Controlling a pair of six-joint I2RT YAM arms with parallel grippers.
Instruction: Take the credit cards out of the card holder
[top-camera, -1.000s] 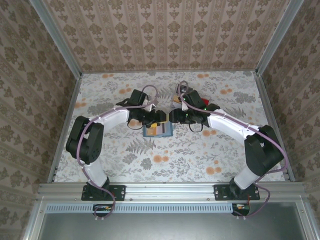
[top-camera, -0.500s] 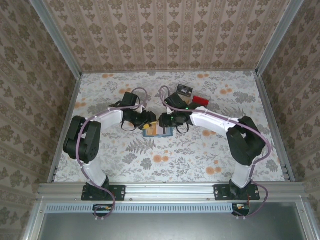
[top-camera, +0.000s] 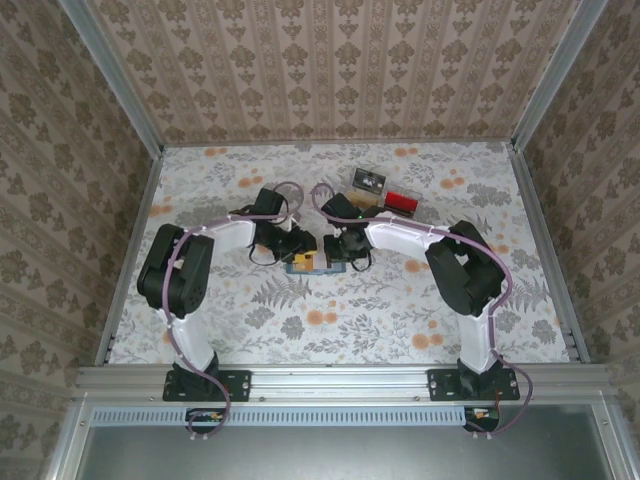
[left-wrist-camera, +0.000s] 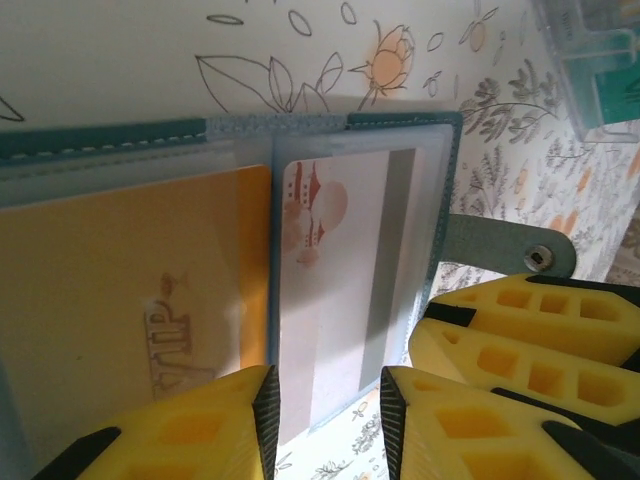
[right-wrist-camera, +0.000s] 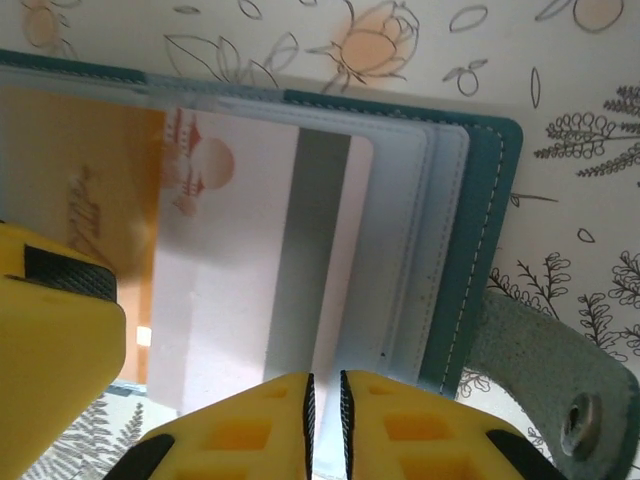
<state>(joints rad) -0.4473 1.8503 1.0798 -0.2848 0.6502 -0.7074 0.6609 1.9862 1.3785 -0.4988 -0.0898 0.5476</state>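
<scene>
Table (top-camera: 400, 310): card holder (right-wrist-camera: 490, 230), tray (top-camera: 368, 181) (clear, perhaps).

Orange card (left-wrist-camera: 120, 290) partly beyond the left wrist view's edge (lettering blurred, unreadable).

The wallet (right-wrist-camera: 485, 200) is teal with pale stitching. The orange card (left-wrist-camera: 120, 260) is tan-orange with faint brown lettering. The pale card (right-wrist-camera: 230, 300) is white with a red-pink print and a grey stripe. The fingers (left-wrist-camera: 480, 440) are yellow, edged black. The surface (left-wrist-camera: 120, 50) is white with line-drawn leaves and orange flowers. The block (top-camera: 402, 200) is red.
</scene>
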